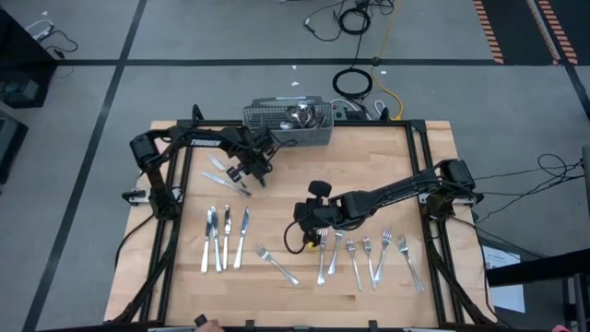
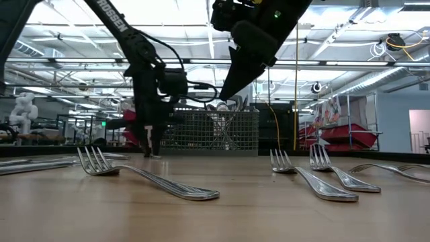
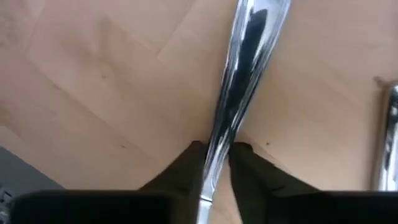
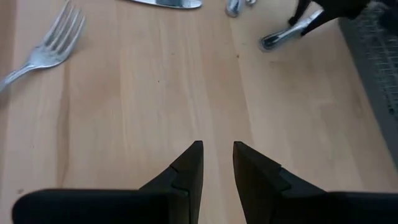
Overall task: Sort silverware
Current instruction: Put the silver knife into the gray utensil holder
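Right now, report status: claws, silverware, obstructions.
Left claw closed on a knife handle near the basket. Right claw empty over bare table. Path clear.

- The cutlery basket (image 1: pixel 288 123) stands at the table's (image 1: pixel 295 184) upper edge, centre frame, with silverware inside.
- Four knives (image 1: pixel 224 238) lie side by side at lower left.
- A lone fork (image 1: pixel 277 265) lies at lower centre.
- A row of forks (image 1: pixel 373 255) spreads at lower right.
- Loose pieces (image 1: pixel 226 180) lie left of centre, below the basket.
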Action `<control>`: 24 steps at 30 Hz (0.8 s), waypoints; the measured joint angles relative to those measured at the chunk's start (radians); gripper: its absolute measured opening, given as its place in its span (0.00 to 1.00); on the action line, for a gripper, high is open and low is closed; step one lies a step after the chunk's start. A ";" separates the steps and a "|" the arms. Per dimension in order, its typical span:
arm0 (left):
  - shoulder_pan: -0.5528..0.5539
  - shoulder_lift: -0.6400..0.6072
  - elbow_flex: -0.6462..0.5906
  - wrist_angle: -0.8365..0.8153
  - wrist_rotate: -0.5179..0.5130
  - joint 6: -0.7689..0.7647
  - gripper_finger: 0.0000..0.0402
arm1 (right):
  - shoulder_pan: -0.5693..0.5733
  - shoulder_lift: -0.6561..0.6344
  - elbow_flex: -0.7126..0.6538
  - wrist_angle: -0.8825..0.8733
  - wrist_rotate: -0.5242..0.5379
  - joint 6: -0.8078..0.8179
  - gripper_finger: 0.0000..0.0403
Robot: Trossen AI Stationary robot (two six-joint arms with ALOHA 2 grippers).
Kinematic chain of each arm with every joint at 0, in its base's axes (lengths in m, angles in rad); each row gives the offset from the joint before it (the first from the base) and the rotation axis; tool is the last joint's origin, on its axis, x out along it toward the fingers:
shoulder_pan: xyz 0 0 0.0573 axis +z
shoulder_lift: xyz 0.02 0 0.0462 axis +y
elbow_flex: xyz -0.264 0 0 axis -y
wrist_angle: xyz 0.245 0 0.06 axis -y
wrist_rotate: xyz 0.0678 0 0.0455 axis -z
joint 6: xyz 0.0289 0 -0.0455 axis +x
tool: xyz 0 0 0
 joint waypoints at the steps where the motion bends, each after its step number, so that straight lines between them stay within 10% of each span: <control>1: 0.000 0.001 0.004 -0.005 0.001 -0.010 0.14 | 0.000 0.000 0.000 0.000 -0.005 0.001 0.19; 24: -0.098 -0.159 0.012 -0.043 -0.104 -0.290 0.00 | 0.019 0.000 0.000 0.014 0.000 0.029 0.19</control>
